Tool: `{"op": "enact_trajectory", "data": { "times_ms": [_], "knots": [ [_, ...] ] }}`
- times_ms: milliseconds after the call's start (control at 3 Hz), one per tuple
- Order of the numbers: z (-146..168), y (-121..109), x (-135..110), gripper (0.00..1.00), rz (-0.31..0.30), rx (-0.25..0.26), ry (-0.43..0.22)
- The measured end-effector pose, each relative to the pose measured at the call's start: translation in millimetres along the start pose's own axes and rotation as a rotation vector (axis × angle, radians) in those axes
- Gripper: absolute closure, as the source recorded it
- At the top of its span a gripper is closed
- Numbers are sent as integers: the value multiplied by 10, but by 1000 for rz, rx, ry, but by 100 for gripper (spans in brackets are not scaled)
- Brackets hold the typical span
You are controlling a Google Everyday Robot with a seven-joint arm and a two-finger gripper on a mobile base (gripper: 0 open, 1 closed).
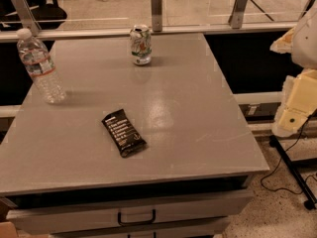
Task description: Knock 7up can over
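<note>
The 7up can (140, 44) stands upright near the far edge of the grey table (198, 113), a little left of the middle. It has a white-silver body with green and red markings and a silver top. My gripper (296, 105) shows as pale cream parts at the right edge of the camera view, off the table's right side, well apart from the can and nearer to me than it. Nothing is seen in its hold.
A clear plastic water bottle (39, 66) with a white cap stands at the table's left edge. A black snack bar wrapper (124, 132) lies flat in the near middle. A glass railing with metal posts (156, 6) runs behind. Drawers (136, 216) sit under the front edge.
</note>
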State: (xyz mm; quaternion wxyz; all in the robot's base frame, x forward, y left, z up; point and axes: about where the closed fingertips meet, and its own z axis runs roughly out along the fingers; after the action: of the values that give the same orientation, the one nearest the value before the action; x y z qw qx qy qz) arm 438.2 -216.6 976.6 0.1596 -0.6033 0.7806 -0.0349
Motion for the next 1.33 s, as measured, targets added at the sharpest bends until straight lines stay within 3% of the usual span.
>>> {"op": "enact_trajectory", "data": {
  "times_ms": [333,667,1000,1333],
  "knots": [
    [-14,-28,-27,0,-8,10,-15],
    [167,-290,-262,0,-54,14,-79],
    [437,-762,-843,0,-146,23,-195],
    [498,-1257,-1550,0,-216,71,-323]
  ]
}}
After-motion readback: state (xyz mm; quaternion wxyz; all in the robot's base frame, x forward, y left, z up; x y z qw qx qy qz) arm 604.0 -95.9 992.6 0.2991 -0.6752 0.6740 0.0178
